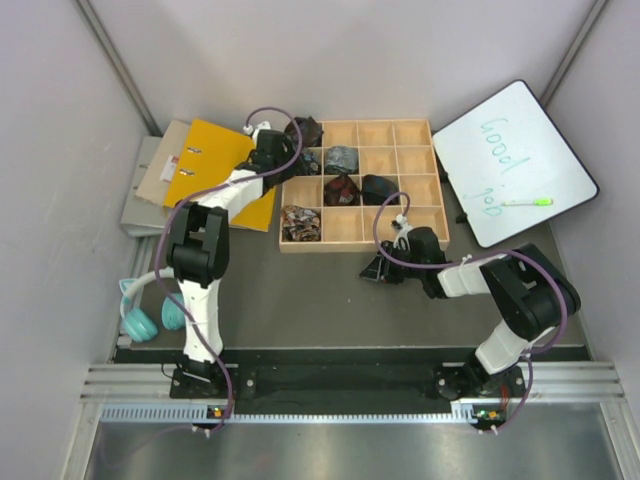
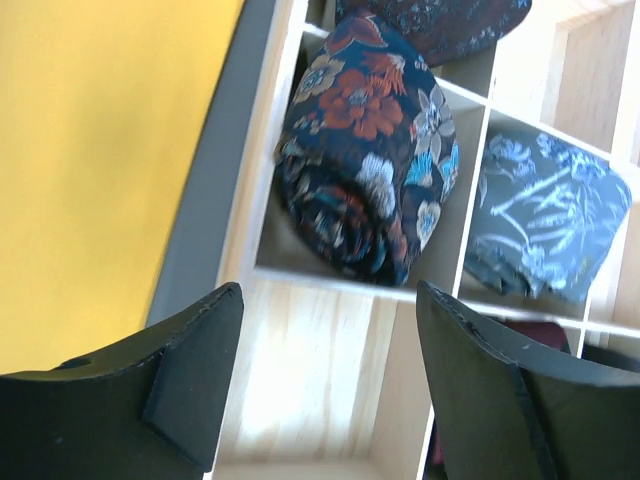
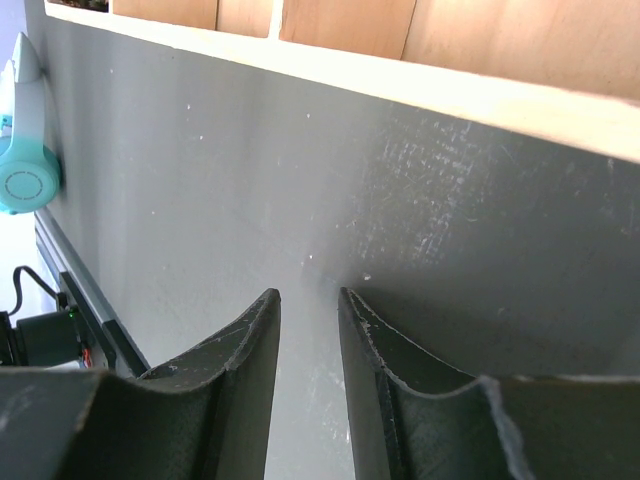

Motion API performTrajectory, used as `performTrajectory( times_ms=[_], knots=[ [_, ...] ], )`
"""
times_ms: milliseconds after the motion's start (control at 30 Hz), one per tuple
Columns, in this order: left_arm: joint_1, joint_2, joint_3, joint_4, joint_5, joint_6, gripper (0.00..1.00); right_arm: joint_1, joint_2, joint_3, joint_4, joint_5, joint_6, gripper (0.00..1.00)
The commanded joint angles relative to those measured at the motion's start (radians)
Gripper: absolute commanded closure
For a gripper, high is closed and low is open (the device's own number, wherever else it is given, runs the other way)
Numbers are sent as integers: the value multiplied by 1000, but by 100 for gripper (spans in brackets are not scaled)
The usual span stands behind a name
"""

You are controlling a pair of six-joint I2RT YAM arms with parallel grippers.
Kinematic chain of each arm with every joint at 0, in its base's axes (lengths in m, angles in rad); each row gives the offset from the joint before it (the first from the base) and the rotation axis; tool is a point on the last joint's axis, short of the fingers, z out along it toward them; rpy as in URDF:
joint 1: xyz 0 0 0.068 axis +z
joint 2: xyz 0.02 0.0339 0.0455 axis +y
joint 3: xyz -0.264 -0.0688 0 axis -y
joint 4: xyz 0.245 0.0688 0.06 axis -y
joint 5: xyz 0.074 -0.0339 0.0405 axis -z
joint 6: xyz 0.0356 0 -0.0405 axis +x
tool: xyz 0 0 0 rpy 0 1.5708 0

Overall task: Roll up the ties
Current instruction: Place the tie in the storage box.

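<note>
A wooden compartment tray holds rolled ties. A navy tie with orange-red and light-blue flowers lies rolled in a left-column cell, also seen in the top view. A grey-blue tie fills the cell to its right. Maroon, black and brown-patterned bundles sit in other cells. My left gripper is open and empty over a bare cell just short of the navy tie. My right gripper is narrowly open, empty, low over the grey table in front of the tray.
A yellow folder on a grey binder lies left of the tray. A whiteboard with a green marker leans at the right. Teal headphones lie at the front left, also in the right wrist view.
</note>
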Motion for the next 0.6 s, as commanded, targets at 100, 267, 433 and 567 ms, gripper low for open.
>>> performTrajectory(
  times_ms=[100, 267, 433, 567],
  knots=[
    [8, -266, -150, -7, 20, 37, 25, 13, 42, -24, -160, 71, -54, 68],
    [8, -440, -307, -37, 2, 74, 25, 13, 33, -34, -159, 72, -53, 68],
    [8, -592, -503, -45, -101, 137, 25, 13, 19, -41, -156, 75, -48, 68],
    [9, -730, -643, -38, -260, 182, 26, 13, 5, -53, -151, 77, -47, 68]
  ],
)
